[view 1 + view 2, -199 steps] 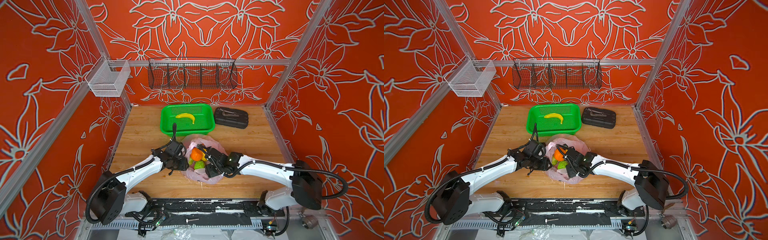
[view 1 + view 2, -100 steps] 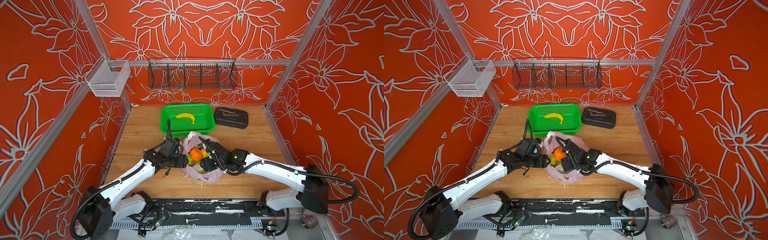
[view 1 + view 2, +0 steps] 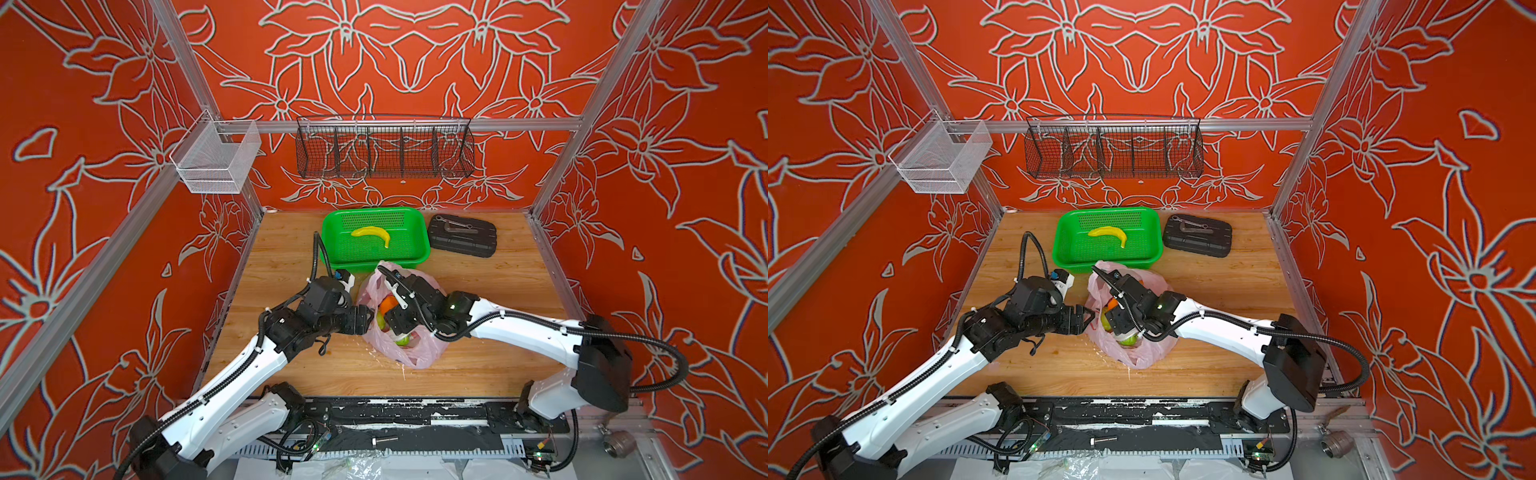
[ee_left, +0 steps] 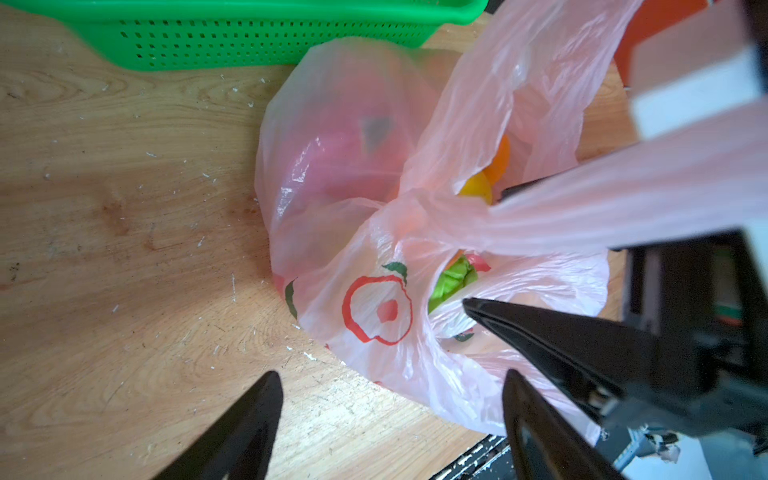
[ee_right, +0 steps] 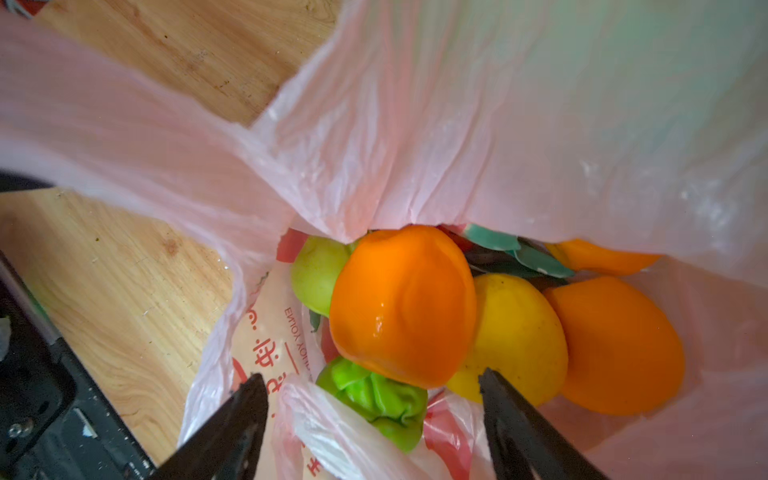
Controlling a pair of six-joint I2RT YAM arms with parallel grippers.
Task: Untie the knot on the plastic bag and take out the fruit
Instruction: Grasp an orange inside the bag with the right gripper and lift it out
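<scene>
The pale-pink plastic bag (image 3: 415,353) (image 3: 1144,353) lies on the wood in front of the green basket, its mouth open. No knot shows. One loose handle ear (image 4: 623,199) stretches up toward the right arm. Inside lie the fruit: an orange (image 5: 403,303), a yellow one (image 5: 515,332), a crumpled green one (image 5: 374,395), a second green one (image 5: 316,278) and another orange (image 5: 615,345). My right gripper (image 3: 392,326) (image 5: 371,374) hangs open over the bag's mouth, just above the fruit, holding nothing. My left gripper (image 3: 368,318) (image 4: 390,374) is open at the bag's left side, empty.
The green basket (image 3: 332,249) behind the bag holds a yellow banana (image 3: 372,233). A black case (image 3: 463,239) with a wrench on it lies to its right. A black wire rack (image 3: 384,145) and a white mesh bin (image 3: 216,160) hang on the walls.
Both grippers' jaws have opened wider. The bag's mouth has narrowed, and less fruit shows. The left arm's rear link has swung outward while the grippers stayed by the bag.
</scene>
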